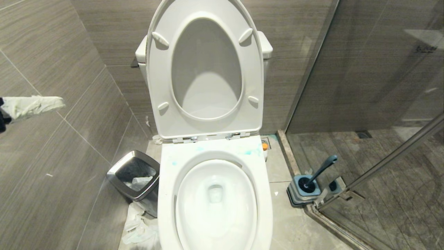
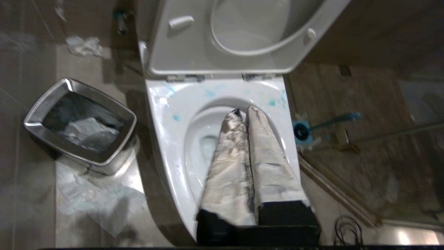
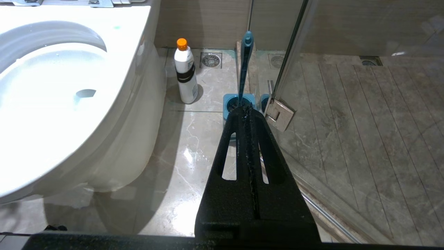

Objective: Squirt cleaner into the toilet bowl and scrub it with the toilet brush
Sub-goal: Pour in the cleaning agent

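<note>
With the seat and lid (image 1: 204,69) raised against the tank, I see the toilet bowl (image 1: 215,194) directly below the head camera, its rim marked with small teal-blue spots near the hinges.

1. Left gripper (image 2: 242,113): its two wrapped fingers are pressed together tip to tip and grip nothing. In the left wrist view it hangs above the basin of the toilet bowl (image 2: 173,139). In the head view only its wrapped end (image 1: 33,106) shows at the left edge, in front of the wall tiles.

2. Right gripper (image 3: 244,111): its black fingers are closed flat against each other, empty, well above the floor to the right of the toilet bowl (image 3: 69,104).

3. Toilet brush (image 3: 245,66): it stands in its square holder (image 3: 239,104) on the floor by the glass door hinge, well beyond the right fingertips. Its handle (image 1: 322,170) leans to the right.

4. Cleaner bottle (image 3: 186,74): it stands upright on the floor, beside the base of the toilet, near the floor drain (image 3: 211,60). From the head only its orange cap (image 1: 265,146) shows.

5. Waste bin (image 1: 137,180): it stands left of the toilet, with crumpled paper (image 1: 138,225) on the floor beside it.
</note>
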You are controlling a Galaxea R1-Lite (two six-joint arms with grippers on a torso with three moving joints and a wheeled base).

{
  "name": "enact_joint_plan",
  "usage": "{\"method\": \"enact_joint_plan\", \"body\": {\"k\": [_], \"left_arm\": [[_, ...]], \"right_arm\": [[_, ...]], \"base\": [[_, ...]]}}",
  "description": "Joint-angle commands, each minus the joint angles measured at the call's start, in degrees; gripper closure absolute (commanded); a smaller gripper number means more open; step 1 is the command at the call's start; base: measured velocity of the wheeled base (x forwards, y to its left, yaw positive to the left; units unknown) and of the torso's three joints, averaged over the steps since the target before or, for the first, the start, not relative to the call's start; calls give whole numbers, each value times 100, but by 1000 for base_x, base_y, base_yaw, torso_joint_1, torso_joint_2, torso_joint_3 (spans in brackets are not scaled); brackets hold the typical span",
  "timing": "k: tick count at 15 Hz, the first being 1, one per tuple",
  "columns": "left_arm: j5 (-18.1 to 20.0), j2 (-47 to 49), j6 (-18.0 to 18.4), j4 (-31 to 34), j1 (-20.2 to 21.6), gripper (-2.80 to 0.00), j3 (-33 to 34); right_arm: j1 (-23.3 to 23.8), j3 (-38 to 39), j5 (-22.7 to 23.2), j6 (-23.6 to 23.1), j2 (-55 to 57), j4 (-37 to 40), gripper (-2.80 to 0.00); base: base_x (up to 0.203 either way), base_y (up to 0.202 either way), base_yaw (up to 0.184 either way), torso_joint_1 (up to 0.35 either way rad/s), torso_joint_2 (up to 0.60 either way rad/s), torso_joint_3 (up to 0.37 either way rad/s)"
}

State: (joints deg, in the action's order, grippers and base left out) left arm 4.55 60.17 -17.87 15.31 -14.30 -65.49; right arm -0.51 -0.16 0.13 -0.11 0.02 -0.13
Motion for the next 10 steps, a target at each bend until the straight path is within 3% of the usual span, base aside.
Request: {"method": "enact_joint_plan", "body": {"k": [1, 4, 6, 8, 10], "left_arm": [[-328, 49, 148, -436, 54, 0, 1], [-553, -162, 886, -975, 84, 0, 110], [-972, -290, 1252, -1025, 119, 0, 96], [-1192, -375, 1325, -1052, 119, 0, 101], [-1086, -376, 1294, -1237, 667, 0, 166]], "right_arm": [[-2, 3, 4, 2, 6, -4, 0], [-2, 7, 4, 2, 6, -4, 0], [-2, 6, 4, 2, 6, -4, 0], [-2, 3, 4, 2, 6, -4, 0], [-2, -2, 4, 2, 6, -4, 0]], "base": [[0, 0, 0, 0, 0, 0], [0, 0, 0, 0, 0, 0], [0, 0, 0, 0, 0, 0], [0, 0, 0, 0, 0, 0], [0, 0, 0, 0, 0, 0]]}}
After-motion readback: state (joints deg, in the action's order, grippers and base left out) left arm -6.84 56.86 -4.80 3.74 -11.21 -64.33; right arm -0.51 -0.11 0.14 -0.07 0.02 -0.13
